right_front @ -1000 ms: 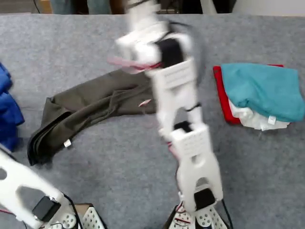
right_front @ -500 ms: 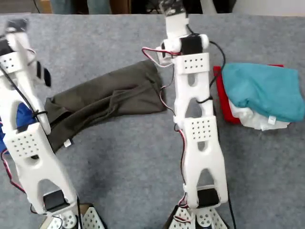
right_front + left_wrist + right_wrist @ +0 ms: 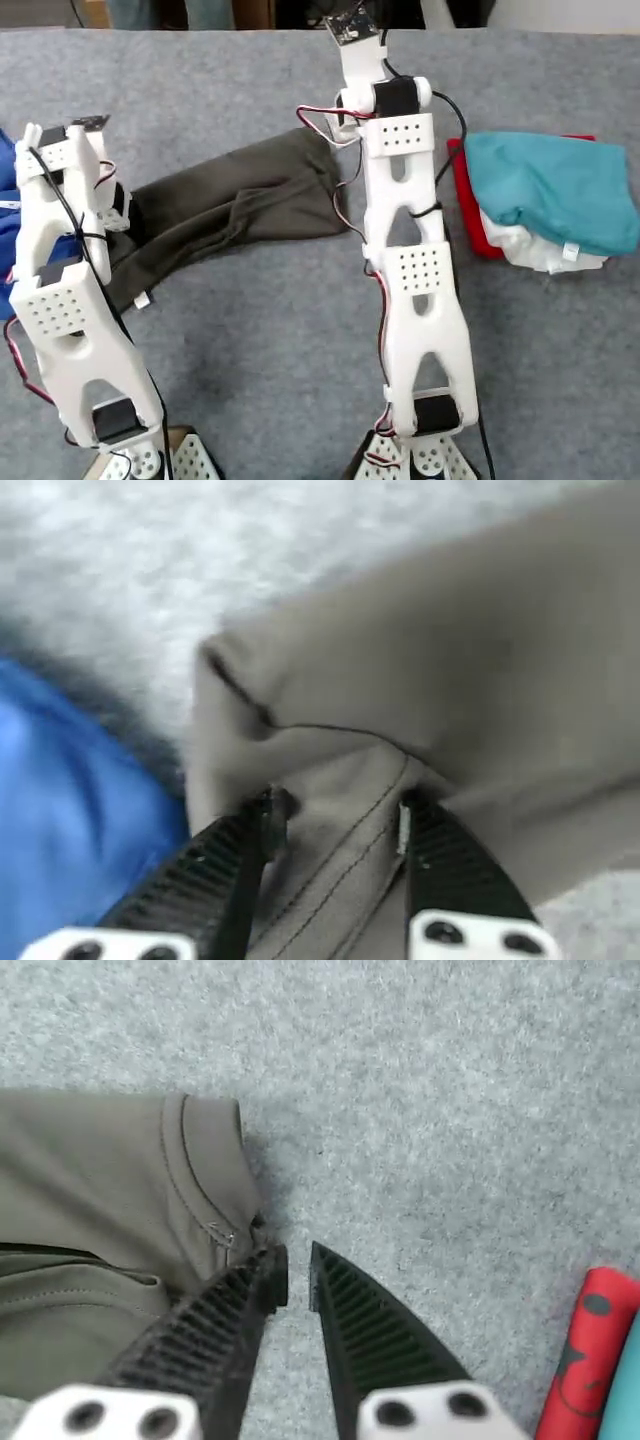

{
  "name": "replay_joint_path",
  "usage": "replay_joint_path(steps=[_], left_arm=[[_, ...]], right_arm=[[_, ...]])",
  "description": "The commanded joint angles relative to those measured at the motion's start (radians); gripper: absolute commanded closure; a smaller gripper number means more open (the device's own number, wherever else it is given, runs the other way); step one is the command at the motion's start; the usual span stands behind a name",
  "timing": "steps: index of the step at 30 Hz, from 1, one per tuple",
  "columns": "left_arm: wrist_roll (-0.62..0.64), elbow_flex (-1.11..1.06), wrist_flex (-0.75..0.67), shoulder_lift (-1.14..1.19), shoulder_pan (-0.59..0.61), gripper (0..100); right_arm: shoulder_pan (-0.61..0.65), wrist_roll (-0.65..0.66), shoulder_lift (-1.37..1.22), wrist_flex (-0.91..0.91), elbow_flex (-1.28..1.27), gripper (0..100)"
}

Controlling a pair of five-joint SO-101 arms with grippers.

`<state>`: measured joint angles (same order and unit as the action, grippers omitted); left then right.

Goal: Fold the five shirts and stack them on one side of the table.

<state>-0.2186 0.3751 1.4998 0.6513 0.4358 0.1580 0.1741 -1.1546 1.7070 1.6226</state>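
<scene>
An olive shirt (image 3: pixel 230 205) lies loosely folded across the middle left of the grey table. My left gripper (image 3: pixel 335 815) is open and low over the shirt's left end (image 3: pixel 430 680), with a fold of olive cloth between its fingers. In the high view the left gripper (image 3: pixel 115 203) sits at that end, beside a blue shirt (image 3: pixel 6 165). My right gripper (image 3: pixel 292 1258) is only slightly open with nothing in it. Its tips hang over bare table just off the shirt's far right corner (image 3: pixel 200 1160). The right arm (image 3: pixel 400 130) stretches up the table's middle.
A stack stands at the right, a teal shirt (image 3: pixel 550 185) on a white one (image 3: pixel 530 250) on a red one (image 3: pixel 462 195); the red edge (image 3: pixel 590 1350) lies near my right gripper. The blue shirt (image 3: pixel 70 810) lies bunched at the left edge. Bare table (image 3: pixel 250 330) lies between the arms.
My left arm has come up from the near left corner and dropped onto the olive shirt's left end. My right arm has swung to the shirt's far right corner and steadied.
</scene>
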Motion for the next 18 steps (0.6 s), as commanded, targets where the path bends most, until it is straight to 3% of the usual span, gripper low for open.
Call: replay_joint_path(steps=[1, 7, 13, 18], left_arm=[[0.069, 0.054, -0.017, -0.009, 0.044, 80], [0.104, 0.18, 0.04, 0.0, 0.122, 80], [0.1, 0.18, 0.038, 0.002, 0.177, 95], [0.098, 0.179, 0.048, 0.002, 0.251, 95]], right_arm=[[-0.008, 0.008, 0.01, -0.012, 0.036, 95.0], [-0.008, 0.008, 0.01, -0.012, 0.035, 94.9], [0.014, 0.044, 0.004, -0.006, 0.025, 94.9], [0.038, 0.091, -0.045, 0.015, 0.035, 94.9]])
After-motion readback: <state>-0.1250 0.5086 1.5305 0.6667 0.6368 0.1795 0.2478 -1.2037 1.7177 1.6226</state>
